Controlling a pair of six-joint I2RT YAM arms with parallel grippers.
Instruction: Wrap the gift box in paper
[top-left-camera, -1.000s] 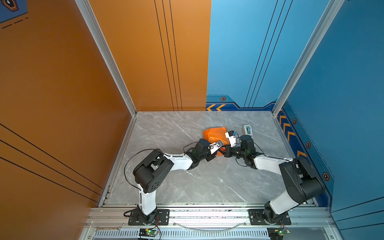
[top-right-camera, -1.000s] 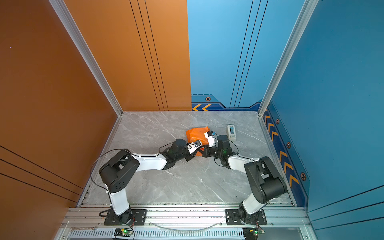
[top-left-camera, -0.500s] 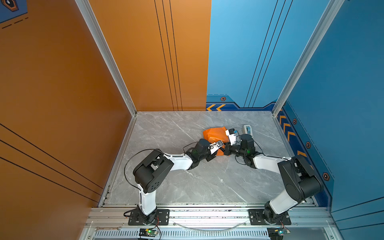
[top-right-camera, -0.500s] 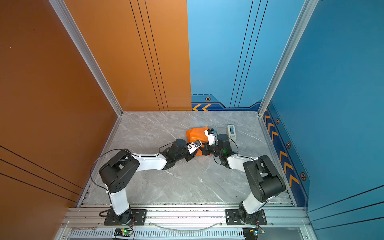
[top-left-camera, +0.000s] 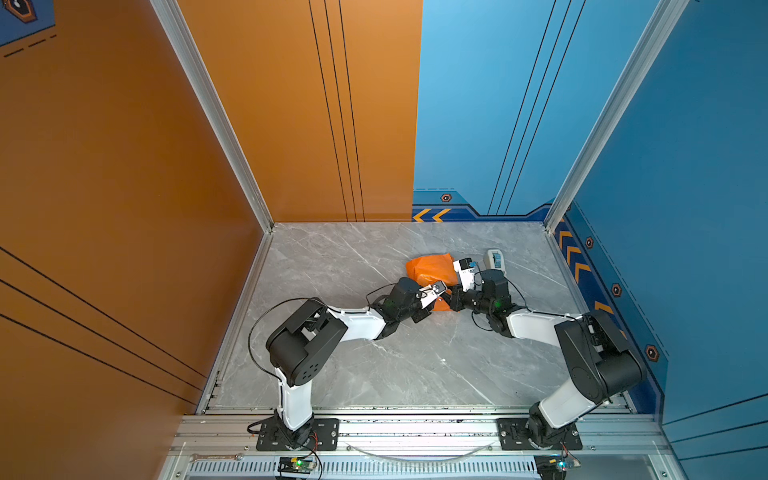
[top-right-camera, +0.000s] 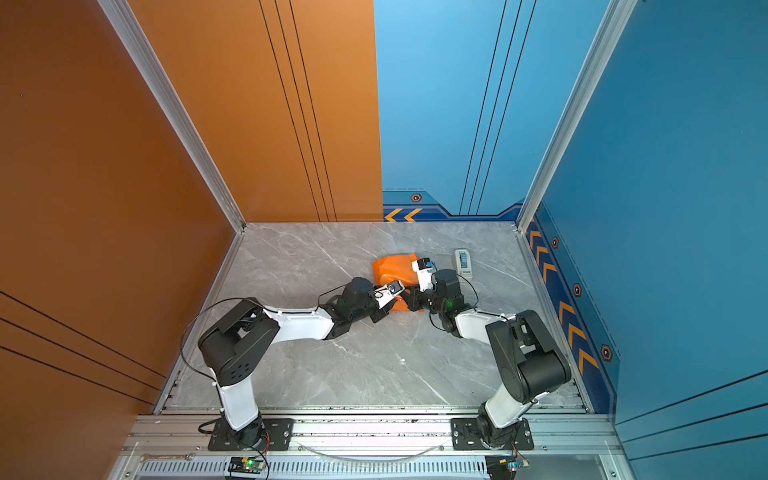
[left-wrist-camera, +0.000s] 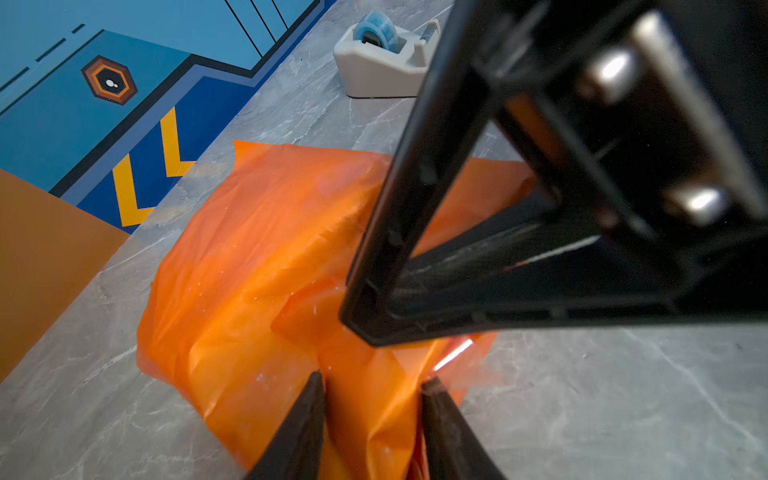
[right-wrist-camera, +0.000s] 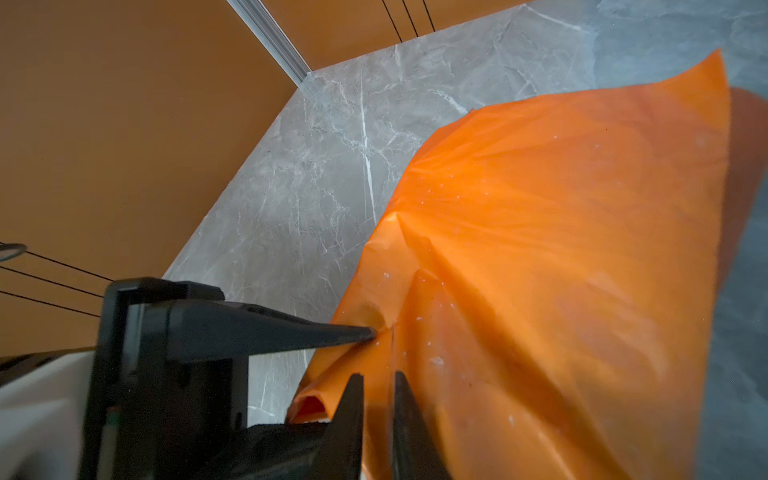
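The paper (top-left-camera: 430, 266) shows its glossy orange face and lies bunched over a lump at the table's back middle; the gift box is hidden under it. At the near end of the bundle, my left gripper (left-wrist-camera: 374, 390) is shut on a gathered fold of paper (left-wrist-camera: 257, 257). My right gripper (right-wrist-camera: 378, 376) meets it from the other side, its jaws a narrow way apart with a ridge of the paper (right-wrist-camera: 540, 249) between them. In both top views the two grippers (top-left-camera: 436, 303) (top-left-camera: 451, 297) meet tip to tip over the paper's (top-right-camera: 392, 268) near edge.
A white-grey tape dispenser (top-left-camera: 494, 259) with a blue roll (left-wrist-camera: 376, 27) stands just right of the bundle, close behind my right wrist. Walls close the grey marble table (top-left-camera: 374, 365) on three sides.
My right gripper's jaws have parted slightly from shut, and its wrist has edged a little toward the back. The left gripper and the paper bundle have stayed put.
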